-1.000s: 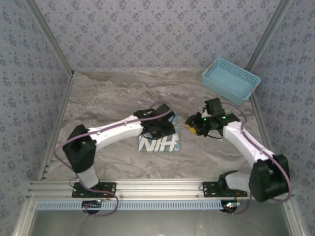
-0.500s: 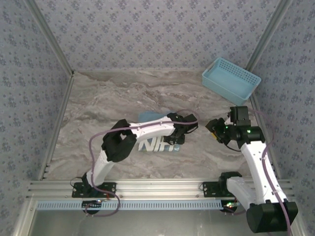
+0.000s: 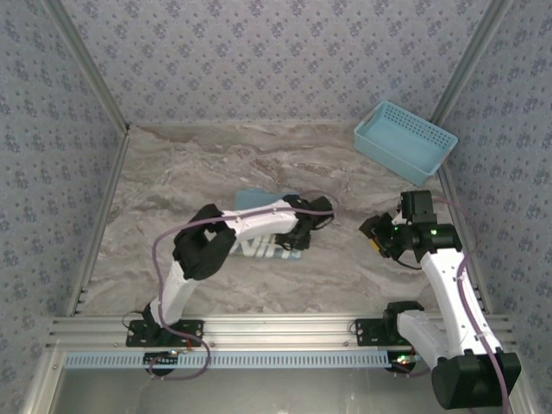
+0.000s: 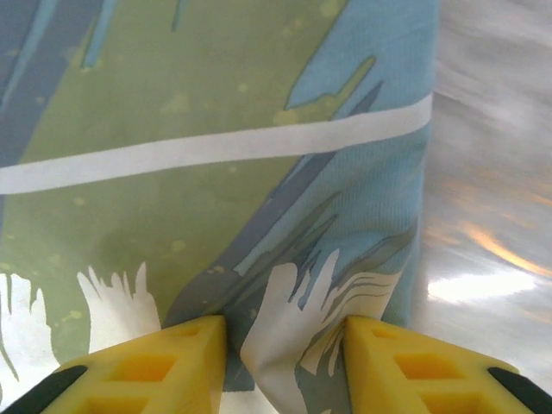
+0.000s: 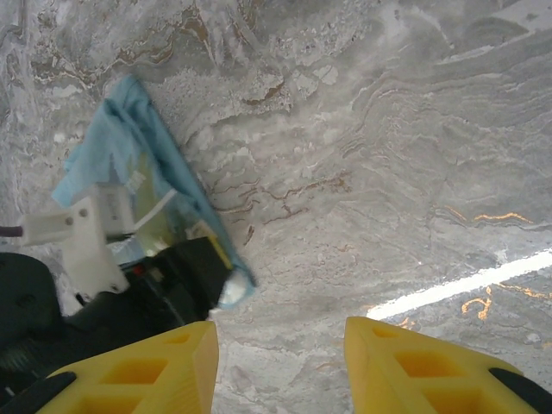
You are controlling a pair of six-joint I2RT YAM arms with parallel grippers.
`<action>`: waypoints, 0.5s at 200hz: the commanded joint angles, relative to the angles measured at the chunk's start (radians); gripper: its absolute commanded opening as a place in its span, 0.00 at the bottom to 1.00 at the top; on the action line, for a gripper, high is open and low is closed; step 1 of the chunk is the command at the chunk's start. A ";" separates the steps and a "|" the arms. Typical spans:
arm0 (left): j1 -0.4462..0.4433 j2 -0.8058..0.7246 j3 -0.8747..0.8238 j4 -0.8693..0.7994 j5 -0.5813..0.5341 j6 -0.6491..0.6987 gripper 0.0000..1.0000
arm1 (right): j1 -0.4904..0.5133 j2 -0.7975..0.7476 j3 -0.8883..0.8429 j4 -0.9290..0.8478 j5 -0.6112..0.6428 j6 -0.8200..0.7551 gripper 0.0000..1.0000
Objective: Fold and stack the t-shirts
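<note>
L gripper [image 4: 285, 329] lowers since prev | on light blue printed cloth t-shirt [image 3: 255, 201], grip: can't tell | R gripper [image 5: 280, 332] released, empty

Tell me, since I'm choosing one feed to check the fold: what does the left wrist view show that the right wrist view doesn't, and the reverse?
Left wrist: the t-shirt print close up, a white band over olive and grey streaks, and the left hand, its yellow fingers apart over the cloth. Right wrist: the left arm over the t-shirt, and the open, empty right hand. Both: the t-shirt and the marble table.
</note>
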 commanded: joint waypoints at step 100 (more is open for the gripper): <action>0.694 0.168 0.275 0.047 -0.049 0.672 0.42 | 0.012 0.047 -0.015 0.021 0.003 0.052 0.45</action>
